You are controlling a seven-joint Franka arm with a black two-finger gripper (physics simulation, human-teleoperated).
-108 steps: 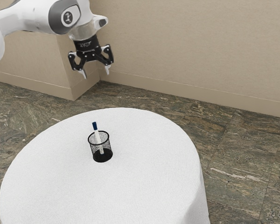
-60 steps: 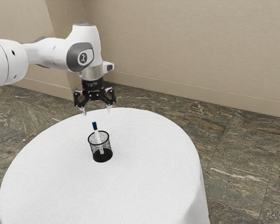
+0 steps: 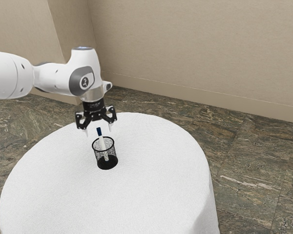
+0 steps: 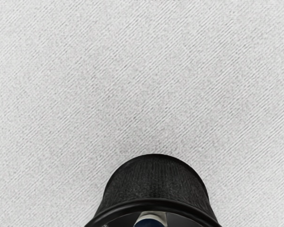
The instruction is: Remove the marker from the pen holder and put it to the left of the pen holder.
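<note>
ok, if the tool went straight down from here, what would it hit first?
Probably the marker, blue end up, poking out of the pen holder beneath the open tool. Depth is unclear, so a finger might catch the holder's rim instead.

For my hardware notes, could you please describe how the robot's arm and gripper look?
The arm is glossy white with rounded segments, dark grey joint covers and a small printed logo. The gripper is black, with angular linkages and pale, narrow fingertips.

The arm [image 3: 53,79] is showing smooth, rounded white shells [image 3: 10,73] and a dark grey patch [image 3: 76,82]; a silvery collar [image 3: 93,94] is topping the black, angular gripper [image 3: 98,131], whose slim tips [image 3: 86,132] are looking whitish.
</note>
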